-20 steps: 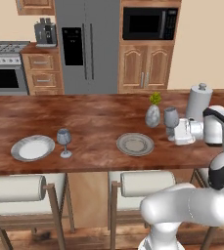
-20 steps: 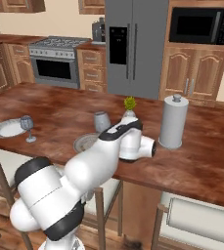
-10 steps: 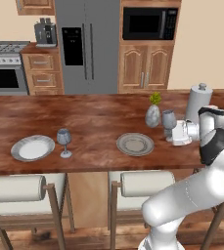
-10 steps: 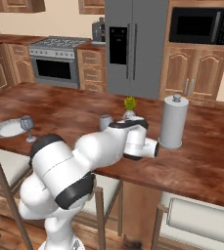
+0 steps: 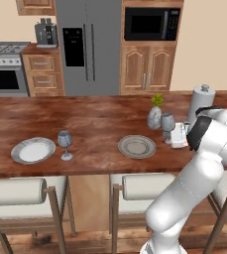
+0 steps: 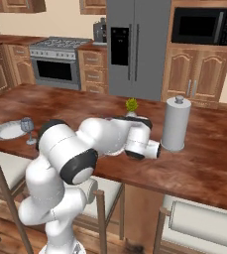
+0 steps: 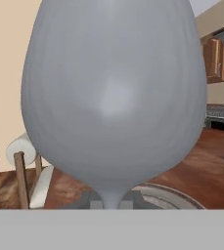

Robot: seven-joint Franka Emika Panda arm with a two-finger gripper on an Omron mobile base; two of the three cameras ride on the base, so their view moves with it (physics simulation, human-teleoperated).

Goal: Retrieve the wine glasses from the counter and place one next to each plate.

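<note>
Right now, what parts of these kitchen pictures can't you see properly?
- Hand view: the translucent grey-blue stemmed wine glass fills the picture; its stem and foot are cut off by the bottom, and the gripper's fingertips show only at the bottom, on either side of the stem.
- Right base view: the white arm hides the gripper, that glass and the nearer round grey-white plate.
- Left base view: the gripper is too small to tell whether it is shut.

We're looking at a home kitchen here: a steel fridge [image 5: 87,47], a built-in microwave [image 5: 151,23] over wooden cabinets [image 5: 148,72], a stove [image 6: 55,59], plus a long wooden surface [image 5: 95,124] with padded stools [image 5: 16,191], plates [image 5: 33,150] and a paper towel roll [image 6: 175,124].
</note>
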